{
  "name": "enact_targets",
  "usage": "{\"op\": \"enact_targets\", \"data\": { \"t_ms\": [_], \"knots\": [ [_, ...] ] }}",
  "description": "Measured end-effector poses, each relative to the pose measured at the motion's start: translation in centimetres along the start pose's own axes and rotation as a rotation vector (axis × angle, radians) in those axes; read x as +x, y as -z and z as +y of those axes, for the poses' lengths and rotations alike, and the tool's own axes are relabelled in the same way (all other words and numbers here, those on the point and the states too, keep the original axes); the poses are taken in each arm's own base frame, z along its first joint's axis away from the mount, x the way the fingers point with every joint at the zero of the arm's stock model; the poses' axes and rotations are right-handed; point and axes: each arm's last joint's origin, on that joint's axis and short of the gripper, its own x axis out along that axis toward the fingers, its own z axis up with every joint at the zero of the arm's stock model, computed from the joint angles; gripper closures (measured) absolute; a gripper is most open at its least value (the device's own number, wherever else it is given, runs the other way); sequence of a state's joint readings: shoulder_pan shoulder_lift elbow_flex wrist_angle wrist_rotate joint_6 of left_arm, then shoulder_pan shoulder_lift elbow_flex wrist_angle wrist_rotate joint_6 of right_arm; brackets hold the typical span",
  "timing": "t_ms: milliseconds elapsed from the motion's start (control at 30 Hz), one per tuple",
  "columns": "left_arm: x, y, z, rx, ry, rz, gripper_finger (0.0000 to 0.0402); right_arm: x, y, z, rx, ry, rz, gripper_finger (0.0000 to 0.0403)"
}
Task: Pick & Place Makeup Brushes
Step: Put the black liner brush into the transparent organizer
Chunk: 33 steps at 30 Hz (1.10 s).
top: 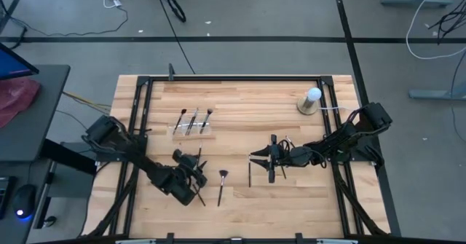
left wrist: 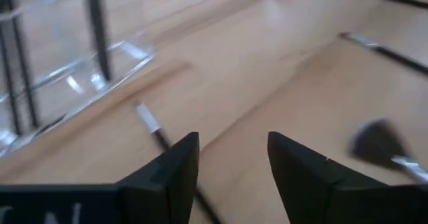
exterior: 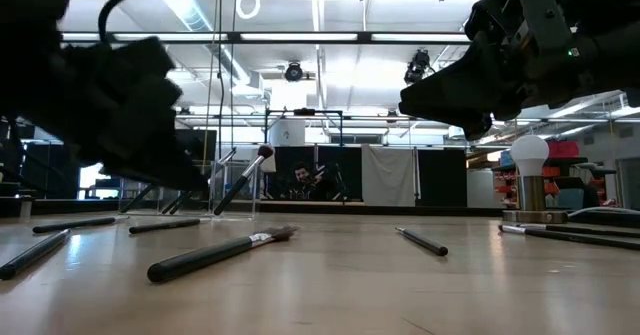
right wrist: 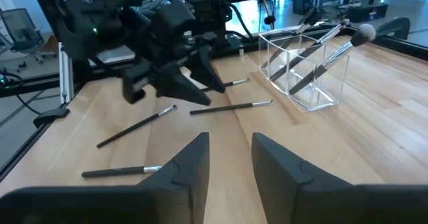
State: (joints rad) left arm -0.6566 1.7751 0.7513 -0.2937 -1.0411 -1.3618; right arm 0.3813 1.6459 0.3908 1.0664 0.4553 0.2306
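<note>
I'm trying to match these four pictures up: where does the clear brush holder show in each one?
High view: the clear holder sits left of the table's middle, beyond the left arm.
Low view: holder left of centre, far across the table.
Left wrist view: holder close ahead, across bare wood.
Right wrist view: holder farther off, beside the left arm.
Shared landmark: the dark brushes leaning inside it.

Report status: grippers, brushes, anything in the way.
Left gripper low over table, fingers open, empty, thin brush just ahead. Right gripper hovering mid-table, open, empty. Three brushes in clear holder; others loose on the wood. Nothing blocking.
</note>
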Motion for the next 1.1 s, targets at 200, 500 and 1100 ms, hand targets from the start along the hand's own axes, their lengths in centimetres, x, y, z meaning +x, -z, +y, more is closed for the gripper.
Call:
{"op": "enact_targets", "data": {
  "t_ms": [200,500,1100],
  "knots": [
    [1.3,1.2,0.7,-0.068,-0.075,0.023,0.0224,0.0,0.0,0.0,-0.001,0.001,0.001,0.0289],
    [3.5,3.2,1.5,-0.128,-0.169,-0.022,0.026,0.0,0.1,0.0,-0.003,0.002,0.005,0.0289],
    [2.1,5.5,2.2,-0.165,-0.046,-0.062,0.0384,0.0,0.1,0.0,-0.004,0.002,0.006,0.0289]
  ]
}}
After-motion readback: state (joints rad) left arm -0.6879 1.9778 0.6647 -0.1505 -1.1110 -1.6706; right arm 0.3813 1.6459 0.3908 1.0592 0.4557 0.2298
